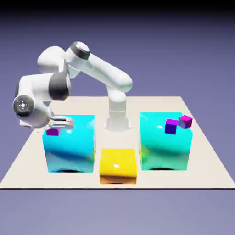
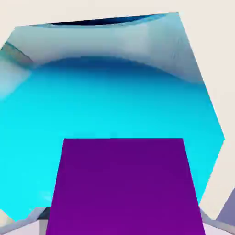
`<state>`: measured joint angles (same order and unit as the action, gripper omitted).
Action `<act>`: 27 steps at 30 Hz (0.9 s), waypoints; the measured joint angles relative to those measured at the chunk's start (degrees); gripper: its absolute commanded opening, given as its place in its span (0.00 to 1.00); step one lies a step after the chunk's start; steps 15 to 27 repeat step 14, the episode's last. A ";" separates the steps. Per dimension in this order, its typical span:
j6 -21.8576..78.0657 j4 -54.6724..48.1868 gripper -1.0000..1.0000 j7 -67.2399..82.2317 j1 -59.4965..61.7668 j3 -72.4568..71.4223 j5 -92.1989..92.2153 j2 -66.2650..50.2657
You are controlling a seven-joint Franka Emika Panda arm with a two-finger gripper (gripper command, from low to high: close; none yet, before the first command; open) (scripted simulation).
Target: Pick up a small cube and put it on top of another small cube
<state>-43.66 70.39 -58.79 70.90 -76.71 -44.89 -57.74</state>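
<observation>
Gripping purple cube (image 2: 124,183); pincer (image 2: 124,222) closed to cube's width.

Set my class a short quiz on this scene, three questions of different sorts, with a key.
1. True or false: the end effector is closed on a small purple cube.

2. Which colour is the block nearest the table's front edge in the exterior view?
A) green
B) yellow
C) red

3. Fill in the number: on the big block at the exterior view's right sit ____ small cubes.

Key: 1 true; 2 B; 3 two
</observation>
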 measured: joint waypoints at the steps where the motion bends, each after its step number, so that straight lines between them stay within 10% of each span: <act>1: 1.88 -1.09 0.00 -2.46 1.88 -2.08 0.55 -0.22; 11: -6.02 15.40 0.00 -6.88 12.62 -4.86 1.56 -1.40; 12: -6.39 16.16 1.00 -7.07 13.10 -4.97 1.60 -1.45; 27: -6.37 16.16 1.00 -7.03 13.10 -4.98 1.53 -1.45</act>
